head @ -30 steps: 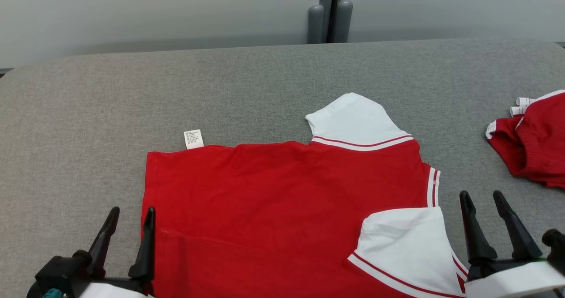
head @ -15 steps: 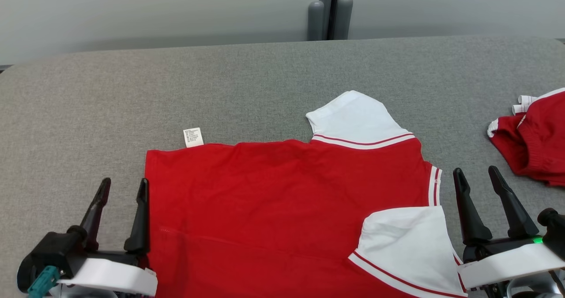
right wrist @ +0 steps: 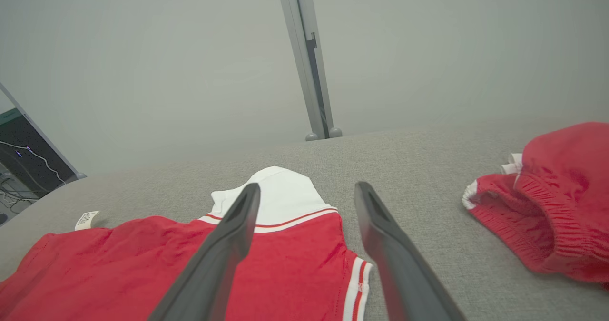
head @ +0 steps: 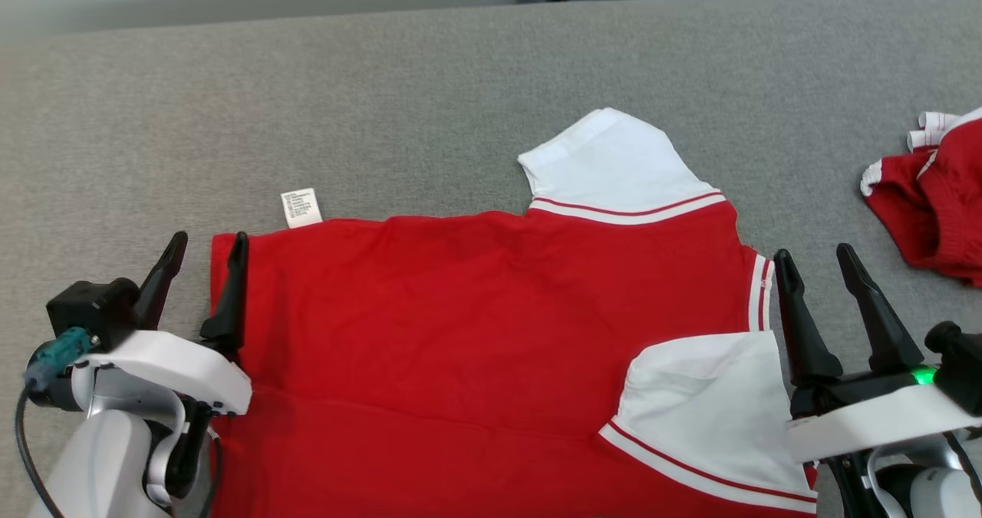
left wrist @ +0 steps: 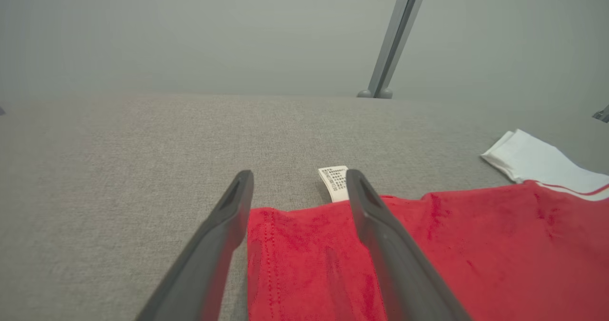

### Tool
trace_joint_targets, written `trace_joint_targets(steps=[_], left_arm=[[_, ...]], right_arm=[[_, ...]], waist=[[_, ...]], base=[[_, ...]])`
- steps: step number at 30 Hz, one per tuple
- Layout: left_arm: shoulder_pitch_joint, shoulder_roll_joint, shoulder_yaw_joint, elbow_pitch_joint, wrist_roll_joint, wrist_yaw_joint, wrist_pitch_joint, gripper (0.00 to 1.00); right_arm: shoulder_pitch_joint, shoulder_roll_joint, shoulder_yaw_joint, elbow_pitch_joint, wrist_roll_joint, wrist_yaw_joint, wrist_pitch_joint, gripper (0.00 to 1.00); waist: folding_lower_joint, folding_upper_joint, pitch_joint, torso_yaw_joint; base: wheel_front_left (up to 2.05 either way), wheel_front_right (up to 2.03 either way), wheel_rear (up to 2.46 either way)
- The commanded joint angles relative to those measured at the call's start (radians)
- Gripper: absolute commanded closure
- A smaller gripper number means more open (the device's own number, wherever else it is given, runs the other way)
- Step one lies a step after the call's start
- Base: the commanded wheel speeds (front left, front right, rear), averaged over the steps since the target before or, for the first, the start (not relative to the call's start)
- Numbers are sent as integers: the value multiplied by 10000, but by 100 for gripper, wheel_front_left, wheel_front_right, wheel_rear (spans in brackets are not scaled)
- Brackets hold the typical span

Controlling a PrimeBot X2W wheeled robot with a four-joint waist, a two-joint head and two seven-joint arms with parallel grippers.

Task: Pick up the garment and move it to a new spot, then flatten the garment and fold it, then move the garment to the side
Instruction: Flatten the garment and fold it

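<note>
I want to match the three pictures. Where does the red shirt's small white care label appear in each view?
Head view: the care label lies left of centre, at the red shirt's far edge, up and right of the left gripper.
Left wrist view: centre, between the fingers, against the right-hand one.
Right wrist view: far left, at the shirt's edge.
Shared landmark: the far white sleeve.

Grey table (head: pixel 383 80) open beyond shirt (head: pixel 476 311); red shorts (head: pixel 947 211) crowd far right

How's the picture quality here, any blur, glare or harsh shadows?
Head view: even soft light, no glare, red shirt with white sleeves sharp. Left wrist view: left gripper's dark fingers blurred near the lens. Right wrist view: right gripper's dark fingers equally soft.
</note>
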Motion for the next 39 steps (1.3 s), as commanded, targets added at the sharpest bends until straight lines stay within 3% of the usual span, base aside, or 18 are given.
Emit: trace_joint_targets(steps=[1, 5, 11, 12, 14, 15, 16, 17, 26, 34, 39], left_arm=[[-385, 136, 37, 625, -249, -248, 242, 0], [-1118, 230, 55, 2448, -763, -775, 873, 0], [-1761, 173, -189, 3904, -1159, -1165, 1325, 0], [-1816, 145, -245, 4092, -1210, -1190, 1387, 4], [-1939, 124, -297, 4363, -1307, -1263, 1339, 53], [-2009, 100, -343, 4466, -1363, -1293, 1309, 84], [-2009, 100, -343, 4466, -1363, -1293, 1309, 84], [-2122, 48, -460, 4650, -1484, -1358, 1297, 100], [-2571, 106, -869, 4945, -1641, -1424, 776, 100], [-3145, -115, -1568, 4869, -1813, -1430, 530, 100], [-3635, -213, -2145, 4750, -1988, -1432, 412, 100]], right_arm=[[-241, -41, 72, 88, 58, 5, -86, 0], [-570, -37, 230, 495, 231, 3, -296, 0], [-809, -30, 256, 1032, 434, 3, -502, 0], [-862, -31, 246, 1127, 447, 3, -522, 0], [-980, -31, 221, 1264, 477, 3, -556, 0], [-1016, -49, 194, 1304, 500, 3, -575, 0], [-1016, -49, 194, 1304, 500, 3, -575, 0], [-1082, -97, 164, 1439, 629, 3, -593, 0], [-2164, -892, 251, 2327, 1260, 3, -602, 0], [-4501, -1894, 775, 4327, 1964, 5, -646, 0], [-6123, -2321, 1653, 5599, 2330, 5, -258, 0]], waist=[[0, 0, 305, -200], [0, 0, 589, -384], [0, 0, 654, -407], [0, 0, 647, -403], [0, 0, 638, -409], [0, 0, 636, -400], [0, 0, 636, -400], [0, 0, 642, -368], [0, 0, 640, -189], [0, 0, 1008, 468], [0, 0, 1437, 1015]], base=[[0, 0, 0], [0, 0, 0], [0, 0, 0], [0, 0, 0], [0, 0, 0], [0, 0, 0], [0, 0, 0], [0, 0, 0], [0, 0, 0], [0, 0, 0], [0, 0, 0]])
